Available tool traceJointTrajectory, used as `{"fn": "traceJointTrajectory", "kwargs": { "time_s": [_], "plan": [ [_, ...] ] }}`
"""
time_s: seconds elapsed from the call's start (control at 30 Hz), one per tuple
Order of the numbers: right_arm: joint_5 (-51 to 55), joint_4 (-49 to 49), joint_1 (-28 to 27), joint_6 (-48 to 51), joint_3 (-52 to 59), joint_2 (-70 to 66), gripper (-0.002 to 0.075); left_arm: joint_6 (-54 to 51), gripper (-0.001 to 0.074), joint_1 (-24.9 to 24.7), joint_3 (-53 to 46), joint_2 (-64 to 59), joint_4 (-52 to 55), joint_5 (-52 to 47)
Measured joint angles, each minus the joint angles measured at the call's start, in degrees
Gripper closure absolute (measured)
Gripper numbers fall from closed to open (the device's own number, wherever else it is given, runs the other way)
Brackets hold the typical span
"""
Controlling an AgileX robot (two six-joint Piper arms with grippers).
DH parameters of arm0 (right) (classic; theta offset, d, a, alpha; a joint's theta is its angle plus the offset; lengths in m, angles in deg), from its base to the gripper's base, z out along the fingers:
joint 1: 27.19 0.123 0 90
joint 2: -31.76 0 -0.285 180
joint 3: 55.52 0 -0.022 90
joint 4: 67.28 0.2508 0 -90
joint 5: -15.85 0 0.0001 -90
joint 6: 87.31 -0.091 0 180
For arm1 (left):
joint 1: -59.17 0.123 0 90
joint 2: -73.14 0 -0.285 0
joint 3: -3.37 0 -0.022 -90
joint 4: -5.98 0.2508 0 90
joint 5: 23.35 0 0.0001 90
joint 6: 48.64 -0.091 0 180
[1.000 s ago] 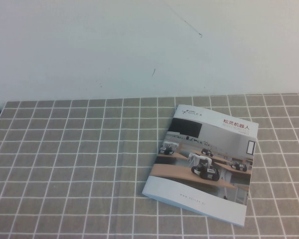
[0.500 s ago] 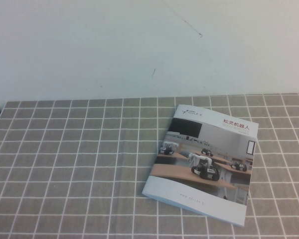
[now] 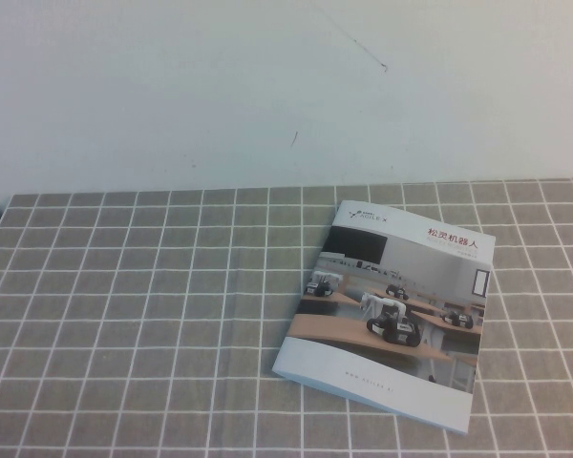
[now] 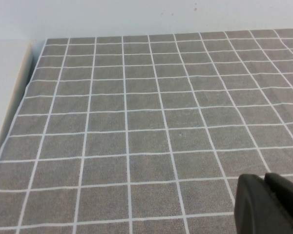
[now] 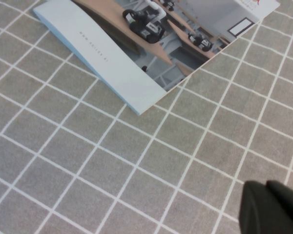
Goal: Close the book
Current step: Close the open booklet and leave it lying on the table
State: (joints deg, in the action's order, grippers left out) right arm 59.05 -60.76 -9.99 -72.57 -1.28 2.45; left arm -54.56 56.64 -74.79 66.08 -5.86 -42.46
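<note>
Nothing has moved since the earlier frames: the book (image 3: 390, 324) lies already closed, cover up, on the right of the checked cloth (image 3: 124, 315), long axis pointing away from the robot, nearer the right gripper (image 5: 267, 202) than the left gripper (image 4: 265, 200), both empty with jaws together

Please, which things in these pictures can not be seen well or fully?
1. Left gripper: in the left wrist view only a dark tip shows over the grey checked cloth; the picture's edge cuts off the rest.
2. Right gripper: in the right wrist view, likewise a cut-off dark tip, apart from the glossy closed booklet with a robot photo cover.
3. Both arms: outside the high view.
4. The booklet's small print: too small in the high view.
</note>
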Motion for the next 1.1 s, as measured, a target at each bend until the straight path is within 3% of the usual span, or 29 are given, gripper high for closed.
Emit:
{"fn": "traceJointTrajectory", "kwargs": {
  "time_s": [0.23, 0.63, 0.8, 1.1],
  "plan": [
    [0.0, 0.0, -0.6, 0.4, 0.0, 1.8, 0.0729, 0.0, 0.0738, 0.0, 0.0, 0.0, 0.0, 0.0],
    [-14.6, -0.6, -12.1, 4.6, 15.5, 19.3, 0.0729, -0.1, 0.0738, 0.0, 0.0, 0.0, 0.1, 0.0],
    [-17.9, -0.7, -12.8, 4.9, 23.1, 22.1, 0.0729, -0.1, 0.0737, 0.0, 0.0, 0.0, 0.1, -0.1],
    [-22.6, -1.2, -12.8, 5.4, 24.0, 22.2, 0.0729, -0.1, 0.0737, 0.0, 0.0, 0.0, 0.2, -0.1]
  ]
}}
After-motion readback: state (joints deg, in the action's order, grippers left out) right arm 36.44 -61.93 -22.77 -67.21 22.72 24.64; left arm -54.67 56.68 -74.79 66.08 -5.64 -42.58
